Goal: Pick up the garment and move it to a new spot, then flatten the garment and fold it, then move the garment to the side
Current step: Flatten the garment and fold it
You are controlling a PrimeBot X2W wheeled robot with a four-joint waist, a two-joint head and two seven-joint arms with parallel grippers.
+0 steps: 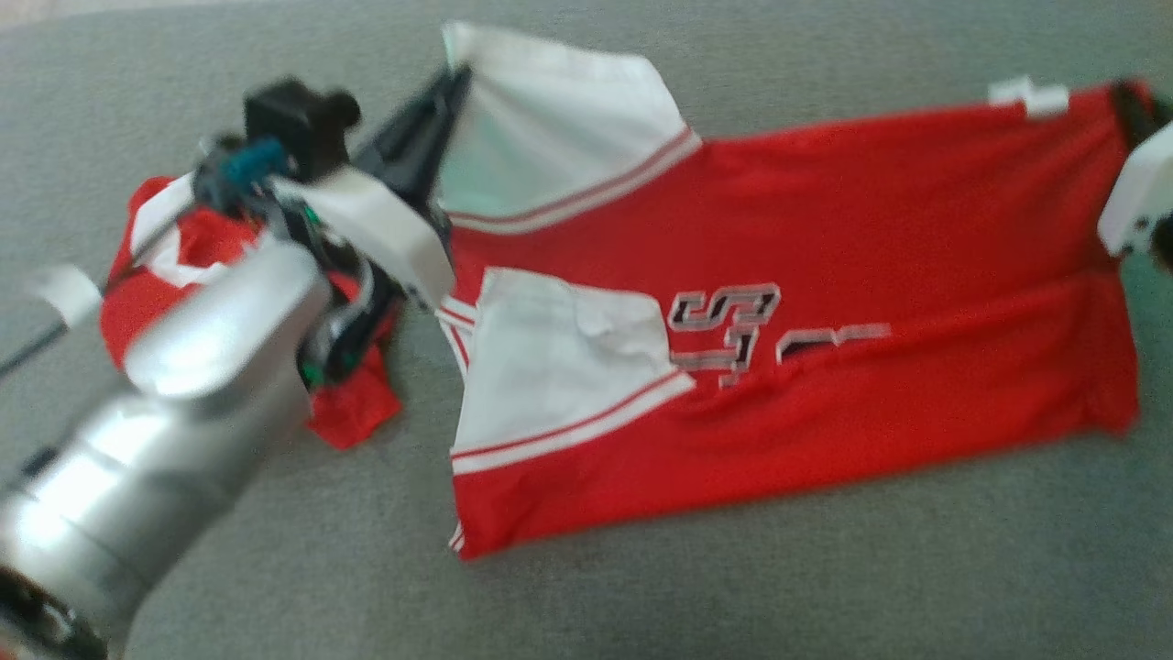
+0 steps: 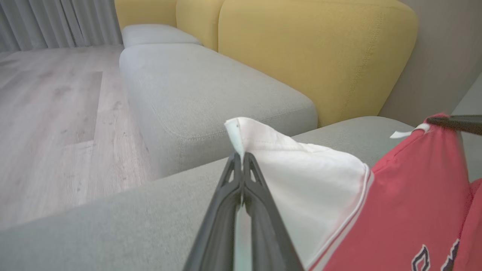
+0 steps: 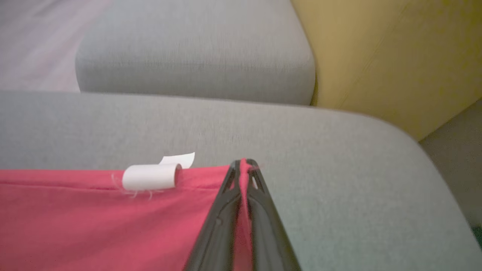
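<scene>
Showing jersey lettering from the head, yellow backrest from wrists | left gripper pinching white sleeve | right gripper pinching red hem

A grey seat cushion lies in the foreground. A second grey cushion adjoins it, and a smaller third cushion sits beyond that. Yellow backrests stand upright along one side of the cushions, next to a plain grey wall. On the opposite side, a pale wood floor runs up to grey curtains hanging in folds.
</scene>
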